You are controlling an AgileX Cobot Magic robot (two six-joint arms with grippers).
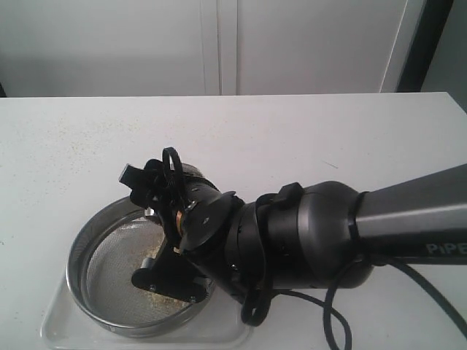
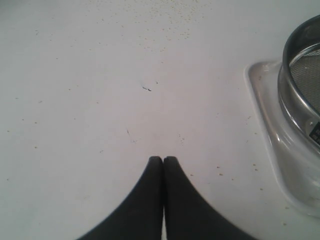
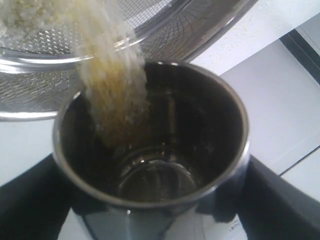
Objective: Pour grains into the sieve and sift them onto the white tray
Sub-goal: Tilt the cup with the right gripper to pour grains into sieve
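My right gripper [image 3: 155, 200] is shut on a small steel cup [image 3: 210, 130], a black finger on each side of it. The cup is tipped over the sieve [image 3: 30, 95], and a stream of yellow and pale grains [image 3: 117, 100] slides from its mouth onto the mesh. In the exterior view the right gripper [image 1: 171, 255] hangs over the right part of the sieve [image 1: 76, 251], which rests on the white tray [image 1: 55, 324]. A small heap of grains [image 1: 149, 281] lies on the mesh. My left gripper [image 2: 163, 160] is shut and empty over bare table, apart from the tray [image 2: 265, 115] and sieve [image 2: 295, 60].
The white table [image 1: 292, 131] carries scattered loose granules [image 1: 80, 146] at the left. The right arm's thick dark body and its cable [image 1: 336, 321] fill the lower right of the exterior view. A white wall stands behind the table.
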